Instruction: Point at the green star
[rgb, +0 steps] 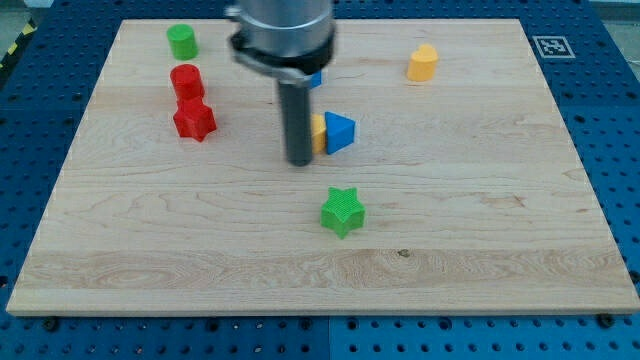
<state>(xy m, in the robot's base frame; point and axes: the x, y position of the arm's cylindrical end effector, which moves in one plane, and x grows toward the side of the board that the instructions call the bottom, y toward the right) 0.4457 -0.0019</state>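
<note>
The green star (343, 211) lies on the wooden board (480, 240) just below the middle. My tip (300, 161) is above and to the left of the star, apart from it. The rod stands directly left of a small yellow block (318, 134), mostly hidden, and a blue triangle (340, 132).
A green cylinder (182, 41) sits at the top left. A red cylinder (186, 81) and a red star (194, 119) lie below it. A yellow block (423, 62) is at the top right. A blue block (315, 78) peeks out behind the arm.
</note>
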